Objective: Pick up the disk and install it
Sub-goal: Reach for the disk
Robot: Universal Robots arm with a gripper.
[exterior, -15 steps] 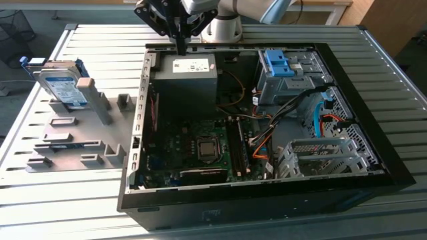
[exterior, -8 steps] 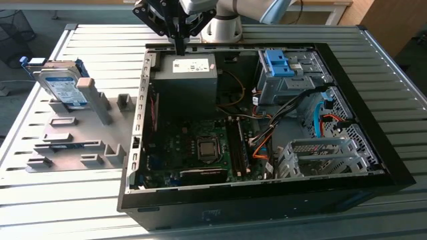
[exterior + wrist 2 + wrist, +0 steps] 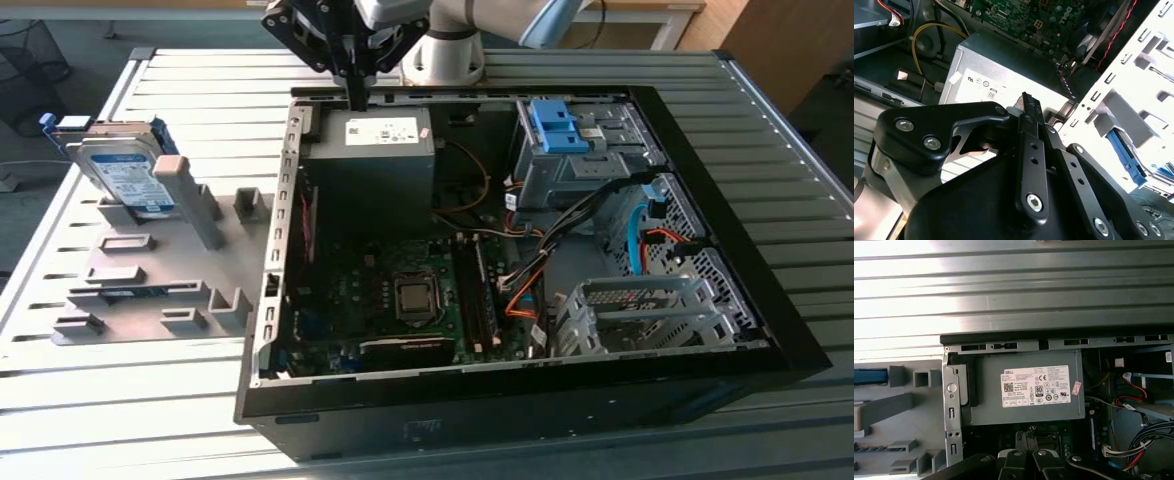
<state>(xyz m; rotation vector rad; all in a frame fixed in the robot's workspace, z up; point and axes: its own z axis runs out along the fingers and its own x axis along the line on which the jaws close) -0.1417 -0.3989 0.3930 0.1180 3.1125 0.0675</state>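
The disk point(image 3: 123, 172) is a silver hard drive with a blue-and-white label in a blue carrier. It leans upright in a grey holder at the exterior view's left, outside the computer. A blue strip of it point(image 3: 869, 376) also shows in the first wrist view. My gripper point(image 3: 358, 98) hangs over the rear edge of the open computer case point(image 3: 534, 405), well to the right of the disk. Its black fingers point(image 3: 1029, 107) are pressed together and shut on nothing, pointing down at the dark-grey power supply point(image 3: 1029, 387).
The grey fixture plate point(image 3: 147, 290) with several upright blocks lies beside the case on the slatted metal table point(image 3: 134, 400). Inside the case are the motherboard point(image 3: 400, 290), cable bundles, a blue-clipped drive bay point(image 3: 558, 125) and a perforated metal cage point(image 3: 641, 310).
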